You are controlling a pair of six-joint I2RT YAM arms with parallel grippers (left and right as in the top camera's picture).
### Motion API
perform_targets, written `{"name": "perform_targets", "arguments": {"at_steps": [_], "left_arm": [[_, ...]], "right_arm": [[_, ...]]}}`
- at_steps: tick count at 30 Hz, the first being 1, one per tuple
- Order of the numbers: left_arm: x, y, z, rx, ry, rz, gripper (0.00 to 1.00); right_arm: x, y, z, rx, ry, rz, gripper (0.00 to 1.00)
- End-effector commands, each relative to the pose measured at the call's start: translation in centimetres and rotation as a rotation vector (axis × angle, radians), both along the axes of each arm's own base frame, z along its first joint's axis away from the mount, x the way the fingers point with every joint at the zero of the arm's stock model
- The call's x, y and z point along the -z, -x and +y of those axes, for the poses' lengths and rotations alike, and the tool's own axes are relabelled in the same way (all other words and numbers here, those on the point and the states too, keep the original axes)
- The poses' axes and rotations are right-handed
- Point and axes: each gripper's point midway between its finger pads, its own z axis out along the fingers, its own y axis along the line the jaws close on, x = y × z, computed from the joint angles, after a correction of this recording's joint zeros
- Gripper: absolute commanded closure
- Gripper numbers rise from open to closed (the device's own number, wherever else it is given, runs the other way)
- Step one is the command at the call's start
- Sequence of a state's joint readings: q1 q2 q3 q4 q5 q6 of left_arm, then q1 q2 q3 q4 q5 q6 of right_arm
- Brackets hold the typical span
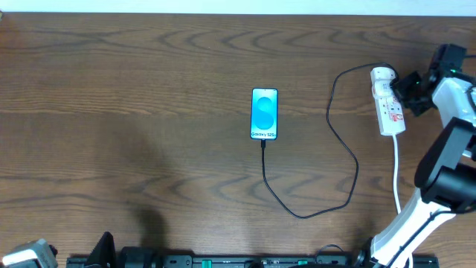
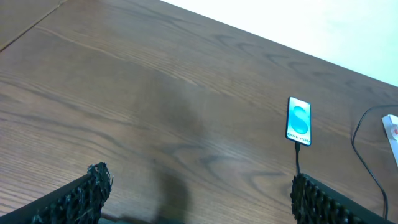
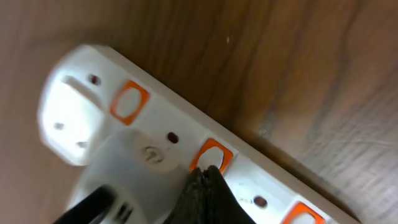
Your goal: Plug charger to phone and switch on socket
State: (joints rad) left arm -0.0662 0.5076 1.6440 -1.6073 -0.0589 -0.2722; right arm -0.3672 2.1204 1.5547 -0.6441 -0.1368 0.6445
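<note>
Pressing seems the right word for the step in hand: the right hand [image 3: 205, 179] has its two dark fingers drawn together into a single tip, gripping nothing. That tip sits at the lower edge of the middle orange-framed switch [image 3: 212, 154] on the socket [image 3: 249, 180]. Whether it actually bears on the rocker or only touches its rim I cannot tell from the close view, which is rather blurred. Just beside the tip a rounded white adaptor [image 3: 134, 162] stands in the socket.

From overhead the socket lies near the right edge of the bench [image 1: 149, 112], with the right hand up against its outer side. The charger [image 1: 349, 160] runs from the socket's far end in a long loop across the wood to the bottom edge of the phone [image 1: 265, 113]. The phone lies flat mid-bench, screen lit blue, and the plug tip looks seated, so I judge the plugging done and only the switching left.

The left hand [image 2: 199, 180] hangs back at the near left corner, fingers spread wide and empty, well apart from everything.

The next move calls for a short, firm push straight down on the switch serving the adaptor, without sliding off or shoving the light socket along the bench.
</note>
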Motion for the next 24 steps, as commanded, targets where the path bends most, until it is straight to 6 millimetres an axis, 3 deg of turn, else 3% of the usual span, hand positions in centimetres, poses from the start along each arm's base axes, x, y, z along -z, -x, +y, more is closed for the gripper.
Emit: {"name": "perform_targets", "arguments": {"at_steps": [1,8,12,17,24], "left_arm": [[0.9,0.6,0.2,-0.009,-0.015,0.041,0.05],[0.9,0.6,0.2,-0.009,-0.015,0.041,0.05],[0.9,0.6,0.2,-0.009,-0.015,0.041,0.05],[0.9,0.6,0.2,-0.009,-0.015,0.041,0.05],[0.9,0.6,0.2,-0.009,-0.015,0.041,0.05]], "right_arm": [[1.4,-0.6,2.1,-0.035,-0.026,0.017,0.99],[1.5,-0.8,3.7,-0.112,0.008,0.031,0.99],[0.1,-0.6,4.0,-0.148,0.009,0.018,0.99],[-5.2,0.1,1.7,-0.11,0.106,-0.042,0.99],[-14.3,4.5,-3.3,0.051,0.425,-0.039,0.99]]}}
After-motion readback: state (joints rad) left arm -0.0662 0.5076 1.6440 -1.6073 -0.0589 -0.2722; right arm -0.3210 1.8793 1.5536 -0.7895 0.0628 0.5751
